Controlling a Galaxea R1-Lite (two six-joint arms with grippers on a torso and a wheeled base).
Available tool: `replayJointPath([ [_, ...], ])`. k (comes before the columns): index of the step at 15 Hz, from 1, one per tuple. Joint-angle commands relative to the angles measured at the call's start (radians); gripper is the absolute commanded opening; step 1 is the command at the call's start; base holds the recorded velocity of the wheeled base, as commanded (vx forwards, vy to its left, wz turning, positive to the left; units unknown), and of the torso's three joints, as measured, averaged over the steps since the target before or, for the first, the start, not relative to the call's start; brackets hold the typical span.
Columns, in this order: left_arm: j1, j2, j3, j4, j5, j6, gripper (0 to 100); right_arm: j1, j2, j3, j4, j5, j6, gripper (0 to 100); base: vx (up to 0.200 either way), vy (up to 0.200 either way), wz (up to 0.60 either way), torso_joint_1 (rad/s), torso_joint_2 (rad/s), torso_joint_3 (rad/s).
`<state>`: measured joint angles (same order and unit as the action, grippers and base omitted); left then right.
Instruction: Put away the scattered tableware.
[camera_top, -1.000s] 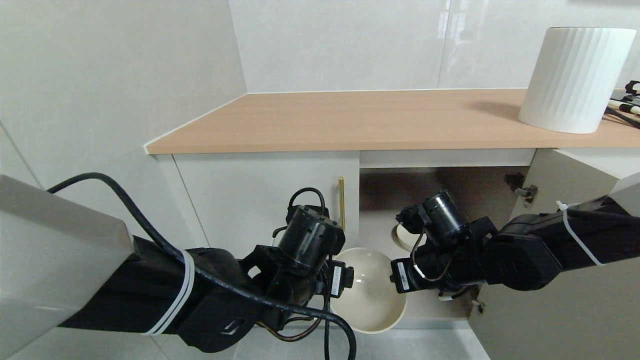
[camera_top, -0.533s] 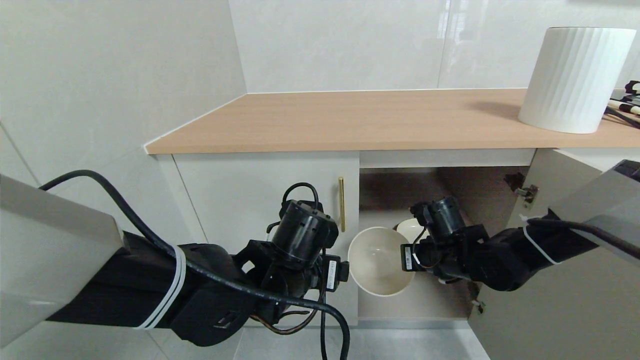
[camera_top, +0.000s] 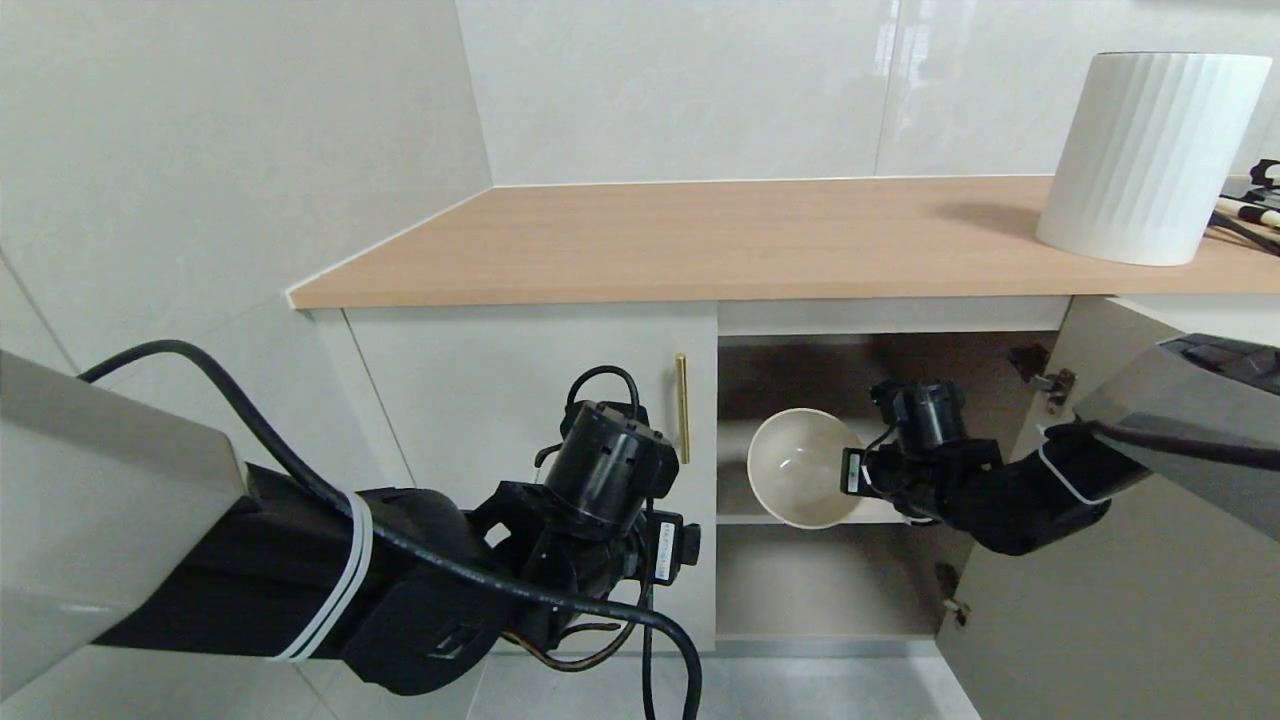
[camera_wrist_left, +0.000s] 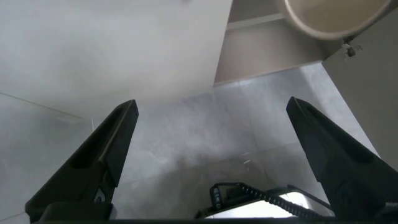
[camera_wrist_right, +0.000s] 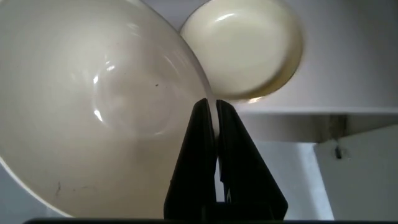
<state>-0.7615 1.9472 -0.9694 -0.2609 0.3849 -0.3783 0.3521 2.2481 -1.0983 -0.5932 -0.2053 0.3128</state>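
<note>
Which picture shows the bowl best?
The head view: the whole bowl shows, its rim pinched by the right gripper. The right wrist view crops its inside close up; the left wrist view catches just its edge.

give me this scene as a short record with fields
right gripper: shut on the bowl's rim
bowl: cream, tipped on its side, held at the cabinet's opening at shelf height
plate: cream, on the shelf beyond the bowl
left gripper: open, empty, above the floor by the left door
cabinet: right door open, left door shut
counter: white ribbed canister at its right end
</note>
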Motion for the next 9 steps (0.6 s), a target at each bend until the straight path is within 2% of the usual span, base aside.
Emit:
replayJointPath([
  [1,0.001,0.001,0.000,-0.001,0.000,-0.001,100,-0.039,0.050,-0.051,0.001,-0.006,0.000,0,0.000,0.000,0.00,0.000,0.00,0.000],
  [9,-0.001,-0.001,0.001,-0.006,-0.001,-0.008,100,-0.124,0.151,-0.196,0.059,-0.025,0.008,0,0.000,0.000,0.00,0.000,0.00,0.000],
])
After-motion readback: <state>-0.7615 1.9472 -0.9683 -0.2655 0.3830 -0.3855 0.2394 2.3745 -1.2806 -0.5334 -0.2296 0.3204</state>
